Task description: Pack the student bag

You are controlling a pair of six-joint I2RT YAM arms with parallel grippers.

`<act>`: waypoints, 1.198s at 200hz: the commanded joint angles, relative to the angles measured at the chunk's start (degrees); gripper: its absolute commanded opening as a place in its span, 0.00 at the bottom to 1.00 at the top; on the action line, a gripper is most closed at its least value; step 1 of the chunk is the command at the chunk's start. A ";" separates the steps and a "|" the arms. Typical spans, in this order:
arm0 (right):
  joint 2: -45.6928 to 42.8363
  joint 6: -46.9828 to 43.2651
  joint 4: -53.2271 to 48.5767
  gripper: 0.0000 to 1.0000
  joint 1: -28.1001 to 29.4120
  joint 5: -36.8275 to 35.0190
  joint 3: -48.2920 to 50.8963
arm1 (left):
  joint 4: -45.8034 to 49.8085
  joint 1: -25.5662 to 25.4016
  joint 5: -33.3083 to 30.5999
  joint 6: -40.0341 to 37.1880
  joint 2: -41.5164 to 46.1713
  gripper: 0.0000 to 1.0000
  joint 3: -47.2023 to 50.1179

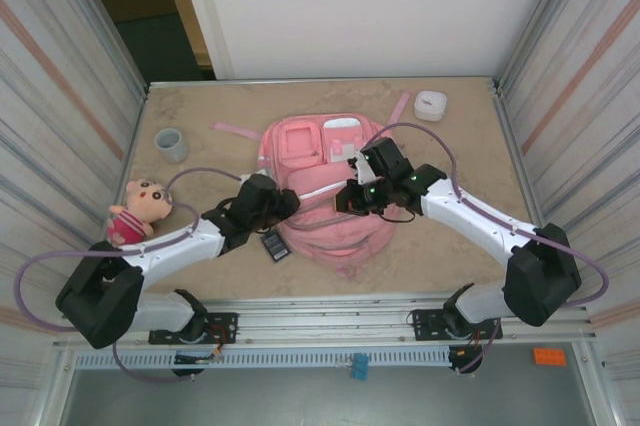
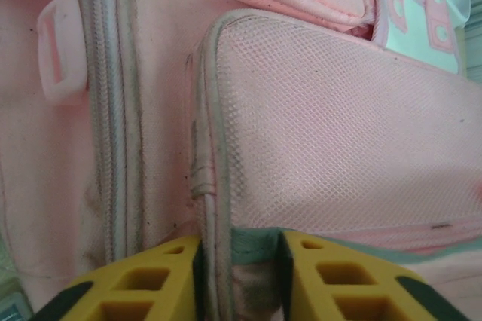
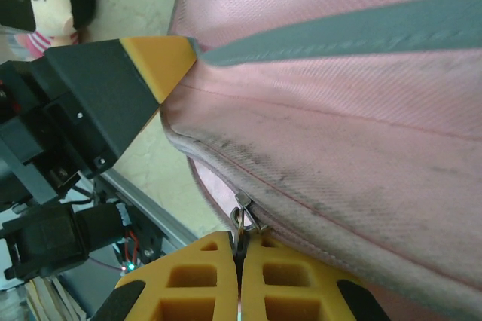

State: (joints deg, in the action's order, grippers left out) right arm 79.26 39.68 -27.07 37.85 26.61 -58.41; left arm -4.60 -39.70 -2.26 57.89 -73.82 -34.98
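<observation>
Pink student bag [image 1: 330, 231] flat in the middle of the table [image 1: 450, 146], pockets up, between the two arms; left gripper [image 2: 241, 242] at the bag's left side, yellow fingers a little apart either side of a piped seam, no telling whether pinching it or only straddling it; right gripper [image 3: 241, 242] over the bag's middle, jaws pressed together on the small metal zipper pull [image 3: 242, 212]. Early in the job, by the look of it: zipper in hand but no wide opening to be seen, nothing visibly packed; left to do, probably, opening the bag and loading the loose things: plush doll [image 1: 140, 208] well apart at the left edge, grey cup [image 1: 171, 144] at the far left, white tub [image 1: 431, 104] at the far right, small dark flat thing [image 1: 275, 245] just beside the bag's lower left. Table sandy and mottled, metal rail along the near edge; ribbed panels on both sides, plain white wall behind, dark doorway at the far left.
</observation>
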 commanded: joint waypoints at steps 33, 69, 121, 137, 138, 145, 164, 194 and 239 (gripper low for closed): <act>-0.39 3.49 4.96 0.00 1.82 0.50 -0.83 | -6.56 -1.83 2.07 2.05 -1.51 0.11 -2.28; 1.48 4.51 6.61 0.00 3.41 0.83 -1.57 | -6.91 -3.11 0.07 2.41 -1.75 0.11 -3.75; 4.67 9.48 15.38 0.00 5.82 2.76 -1.84 | -7.46 -3.58 0.33 1.90 -3.17 0.11 -5.53; 4.95 8.25 14.24 0.00 6.11 2.68 -2.64 | -7.44 -3.62 0.18 1.26 -3.06 0.11 -5.86; 4.94 8.19 14.15 0.00 6.10 2.71 -2.61 | -7.40 -3.63 0.21 1.26 -3.03 0.11 -5.87; 4.70 7.54 13.40 0.00 6.13 2.49 -2.78 | -7.15 -3.62 0.09 0.90 -2.87 0.11 -5.86; 3.62 5.80 11.74 0.01 5.68 2.30 -2.88 | -6.26 -3.51 0.00 0.07 -2.56 0.11 -5.93; 1.03 3.81 10.16 0.15 4.06 1.98 -1.59 | -5.53 -3.18 -0.11 -0.35 -1.81 0.12 -5.40; -3.50 -1.09 6.11 0.34 -0.12 4.31 -1.20 | -4.36 -2.32 -0.56 -1.29 -0.33 0.12 -4.71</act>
State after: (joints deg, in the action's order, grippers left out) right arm 79.66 43.33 -18.87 39.66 28.05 -58.41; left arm -5.80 -41.91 -4.05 58.63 -76.29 -38.02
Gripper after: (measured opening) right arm 0.316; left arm 0.152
